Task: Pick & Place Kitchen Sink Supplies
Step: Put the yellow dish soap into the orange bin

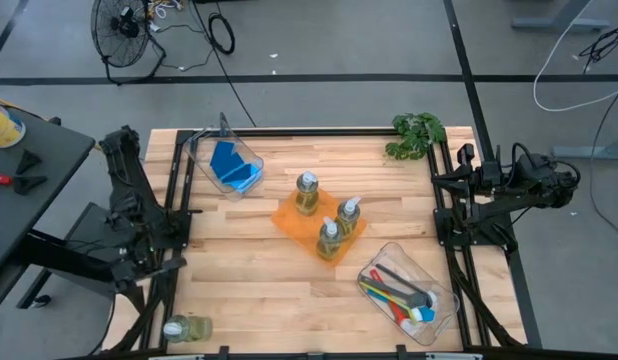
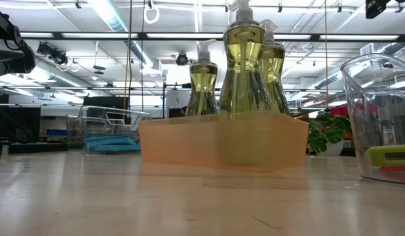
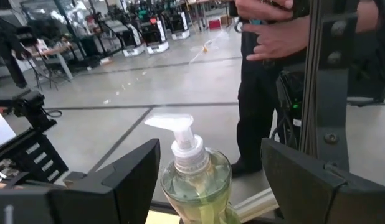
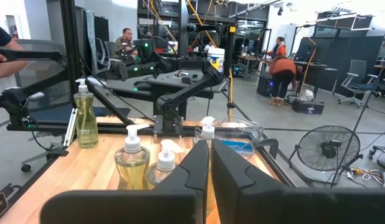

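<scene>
the left hand (image 3: pixel 208 186) is open just short of a lone soap bottle (image 1: pixel 185 328) at the bench (image 1: pixel 249 280) corner, not gripping. it looks liquid-heavy, stiff and slick (take the body, not the pump). its base is cut off. the right hand (image 4: pixel 210 180) waits closed.

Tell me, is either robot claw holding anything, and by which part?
Nothing is held. The left gripper stands open facing a small clear pump bottle of yellowish soap, not yet around it; the right gripper is shut, empty.
</scene>
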Tool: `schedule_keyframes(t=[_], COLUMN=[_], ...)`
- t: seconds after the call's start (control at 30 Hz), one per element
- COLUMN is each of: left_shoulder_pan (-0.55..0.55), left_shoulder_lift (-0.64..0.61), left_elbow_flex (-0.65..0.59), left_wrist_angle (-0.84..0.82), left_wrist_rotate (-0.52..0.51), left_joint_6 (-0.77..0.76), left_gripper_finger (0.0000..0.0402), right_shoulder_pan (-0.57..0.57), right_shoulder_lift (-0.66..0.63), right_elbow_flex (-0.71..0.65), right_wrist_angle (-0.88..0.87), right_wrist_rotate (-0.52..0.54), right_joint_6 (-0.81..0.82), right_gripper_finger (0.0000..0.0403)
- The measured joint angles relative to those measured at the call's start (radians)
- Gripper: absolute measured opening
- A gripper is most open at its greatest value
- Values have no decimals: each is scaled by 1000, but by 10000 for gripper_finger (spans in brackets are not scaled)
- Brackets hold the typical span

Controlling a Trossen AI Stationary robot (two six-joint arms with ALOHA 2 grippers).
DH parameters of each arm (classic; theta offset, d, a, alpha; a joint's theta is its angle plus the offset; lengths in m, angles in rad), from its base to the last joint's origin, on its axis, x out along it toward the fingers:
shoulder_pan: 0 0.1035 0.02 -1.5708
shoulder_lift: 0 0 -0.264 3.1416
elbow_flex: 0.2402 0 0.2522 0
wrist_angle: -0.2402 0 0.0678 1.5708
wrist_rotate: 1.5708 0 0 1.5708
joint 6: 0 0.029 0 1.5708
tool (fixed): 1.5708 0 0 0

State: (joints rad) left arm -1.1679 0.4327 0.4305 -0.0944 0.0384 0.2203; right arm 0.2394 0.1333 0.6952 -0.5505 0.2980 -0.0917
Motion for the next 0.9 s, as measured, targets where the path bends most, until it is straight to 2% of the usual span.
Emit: schedule_keyframes(t=[0.33, 0.5, 0.9], left_shoulder_pan=[0, 0, 28], left_shoulder_lift=[45, 46, 46], left_elbow_flex=[-2, -62, -63], left_wrist_angle=[5, 99, 156], left_wrist_rotate=[11, 18, 38], left_joint_6=[5, -27, -27], left_gripper_finger=[284, 284, 284], right_shoulder_pan=[0, 0, 0], right_shoulder_lift=[0, 0, 0], right_elbow_flex=[0, 0, 0], right_wrist_angle=[0, 0, 0], right_wrist_rotate=[0, 0, 0], right_joint_6=[0, 0, 0], right_gripper_finger=[21, 21, 21])
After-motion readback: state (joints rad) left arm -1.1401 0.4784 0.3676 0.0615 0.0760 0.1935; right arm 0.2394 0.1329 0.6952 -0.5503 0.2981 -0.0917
